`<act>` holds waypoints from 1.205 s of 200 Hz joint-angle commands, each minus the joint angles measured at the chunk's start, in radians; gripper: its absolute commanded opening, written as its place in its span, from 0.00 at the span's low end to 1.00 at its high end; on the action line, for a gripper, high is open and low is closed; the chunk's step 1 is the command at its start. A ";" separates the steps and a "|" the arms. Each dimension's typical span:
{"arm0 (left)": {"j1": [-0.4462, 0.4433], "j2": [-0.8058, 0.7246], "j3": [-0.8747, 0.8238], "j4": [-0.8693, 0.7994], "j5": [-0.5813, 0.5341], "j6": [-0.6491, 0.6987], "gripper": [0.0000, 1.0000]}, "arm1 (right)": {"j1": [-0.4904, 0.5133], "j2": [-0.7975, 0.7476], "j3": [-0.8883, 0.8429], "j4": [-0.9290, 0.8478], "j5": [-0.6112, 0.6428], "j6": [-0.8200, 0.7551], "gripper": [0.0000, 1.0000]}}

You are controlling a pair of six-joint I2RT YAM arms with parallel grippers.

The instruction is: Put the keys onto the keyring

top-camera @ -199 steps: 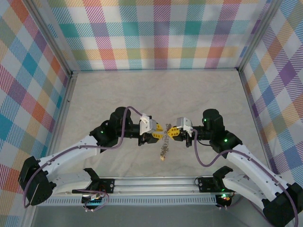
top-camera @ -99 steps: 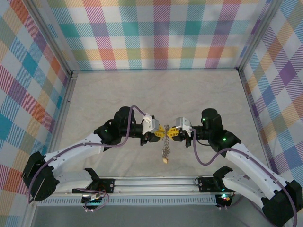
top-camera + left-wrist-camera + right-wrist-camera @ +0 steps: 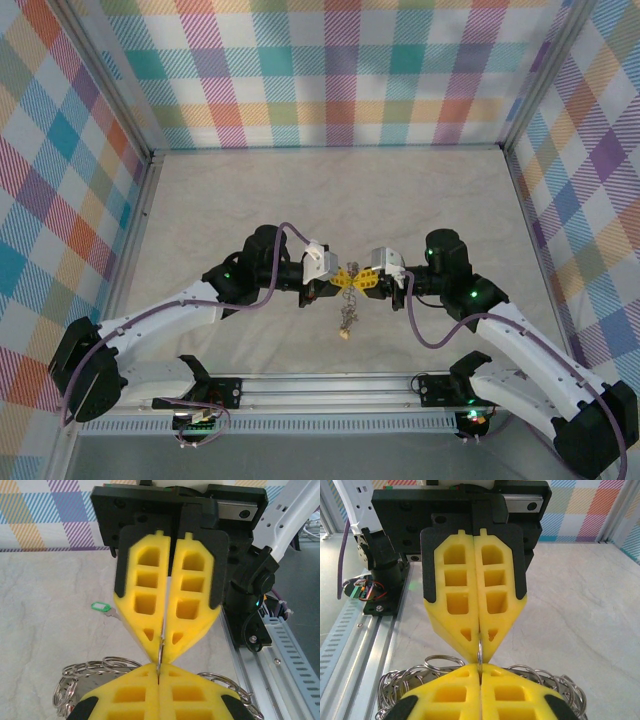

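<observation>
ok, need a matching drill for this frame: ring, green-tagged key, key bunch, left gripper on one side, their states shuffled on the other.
Things
1. ring
2. green-tagged key
3. key bunch
4. left gripper

States
A. lies on the table
B. shut on thin metal
C. dangles in the air
D. pinched edge-on from two sides

Pairs: 1-D, 2-A, 3-C, 4-B
</observation>
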State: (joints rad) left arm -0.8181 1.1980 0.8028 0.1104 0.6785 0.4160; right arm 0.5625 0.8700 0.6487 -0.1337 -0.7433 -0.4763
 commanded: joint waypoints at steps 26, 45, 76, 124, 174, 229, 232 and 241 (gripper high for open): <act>-0.004 -0.027 -0.008 0.059 -0.041 -0.016 0.00 | 0.004 -0.052 -0.009 0.058 0.055 0.058 0.56; 0.000 -0.051 -0.031 0.070 -0.071 -0.014 0.00 | 0.004 -0.095 -0.037 0.046 0.063 0.073 0.57; 0.002 -0.082 -0.031 0.024 -0.148 0.042 0.00 | 0.004 -0.158 -0.076 0.083 0.428 0.229 0.58; 0.005 -0.110 -0.007 -0.049 -0.183 0.110 0.00 | -0.119 -0.100 0.007 -0.197 1.072 0.805 0.91; 0.010 -0.107 -0.034 0.015 -0.247 0.032 0.00 | -0.403 0.216 0.118 -0.449 0.894 1.132 0.87; 0.017 -0.117 -0.048 0.051 -0.279 -0.009 0.00 | -0.607 0.399 0.099 -0.342 0.726 1.144 0.67; 0.018 -0.118 -0.048 0.053 -0.280 -0.012 0.00 | -0.606 0.405 0.101 -0.336 0.729 1.140 0.65; 0.019 -0.120 -0.051 0.059 -0.286 -0.017 0.00 | -0.605 0.426 0.114 -0.336 0.735 1.139 0.57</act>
State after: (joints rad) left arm -0.8101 1.1103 0.7601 0.0731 0.4084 0.4313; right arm -0.0437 1.2678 0.7441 -0.4950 0.0174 0.6338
